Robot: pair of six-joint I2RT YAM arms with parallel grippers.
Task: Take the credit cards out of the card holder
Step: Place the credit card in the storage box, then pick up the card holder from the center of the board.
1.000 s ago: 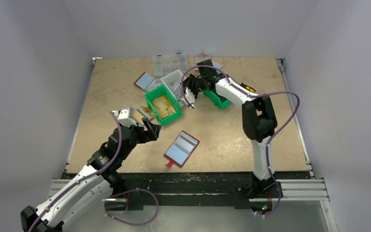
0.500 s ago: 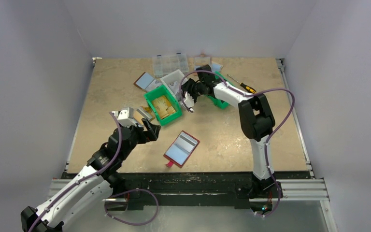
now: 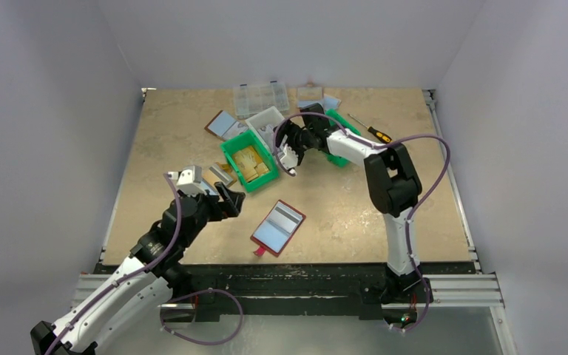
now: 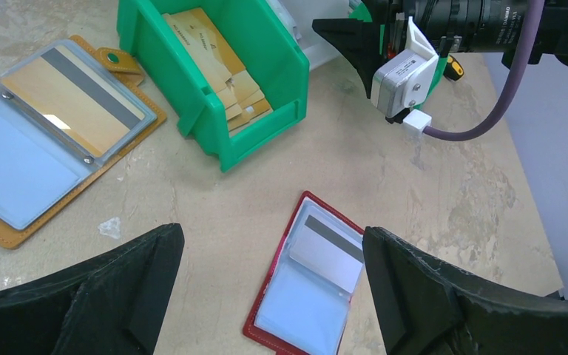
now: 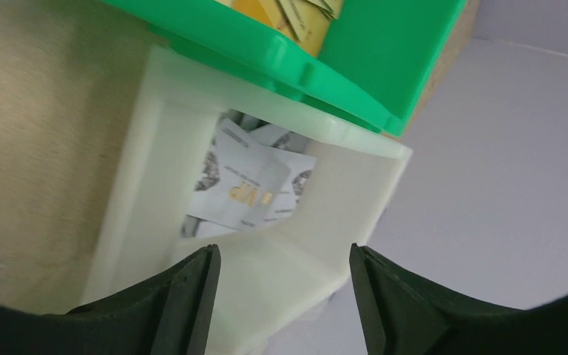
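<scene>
The card holder point(image 4: 307, 285) is laid open on the table point(image 4: 414, 207) near the spread, empty left gripper point(image 4: 272, 240) (1 credit card point(image 4: 327, 250) seen inside), and the parted, empty right gripper point(image 5: 282, 255) is positioned over a white bin point(image 5: 148, 148).

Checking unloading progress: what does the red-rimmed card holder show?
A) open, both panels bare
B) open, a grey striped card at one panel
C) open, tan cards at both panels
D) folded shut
B: the card holder lies open, and a pale grey credit card with a dark band shows at one panel.
</scene>
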